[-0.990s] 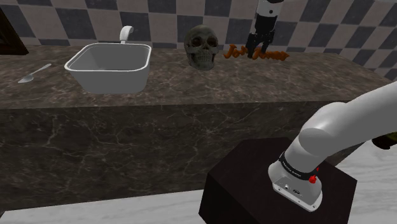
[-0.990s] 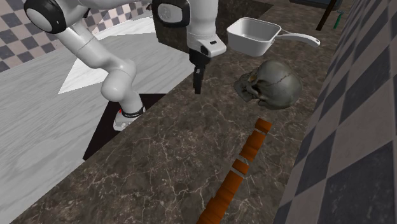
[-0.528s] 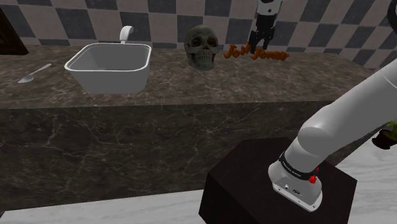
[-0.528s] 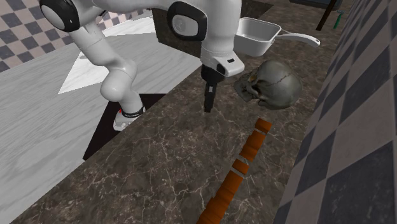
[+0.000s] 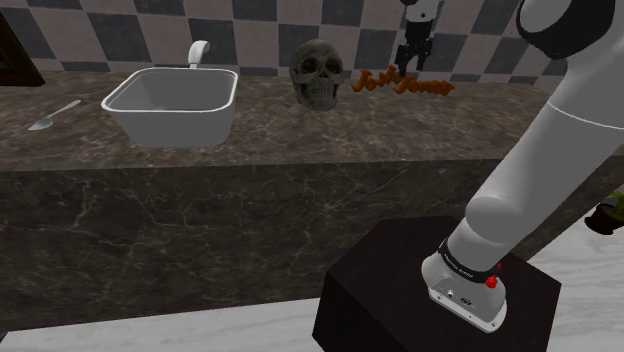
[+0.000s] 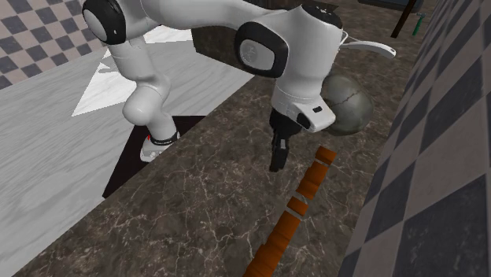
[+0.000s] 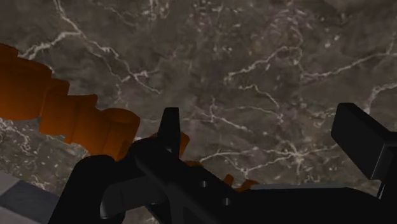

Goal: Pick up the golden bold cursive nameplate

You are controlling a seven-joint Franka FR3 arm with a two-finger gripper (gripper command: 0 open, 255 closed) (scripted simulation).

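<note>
Our black two-finger tool [image 6: 275, 157] hangs open over the dark marbled tabletop [image 6: 197, 201] beside the orange cursive nameplate [image 6: 302, 193], probably so we can straddle it.

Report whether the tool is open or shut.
Open: the fingers of the black two-finger tool stand apart over the dark marbled countertop, and the orange cursive nameplate sits beside one finger, unclasped.
</note>
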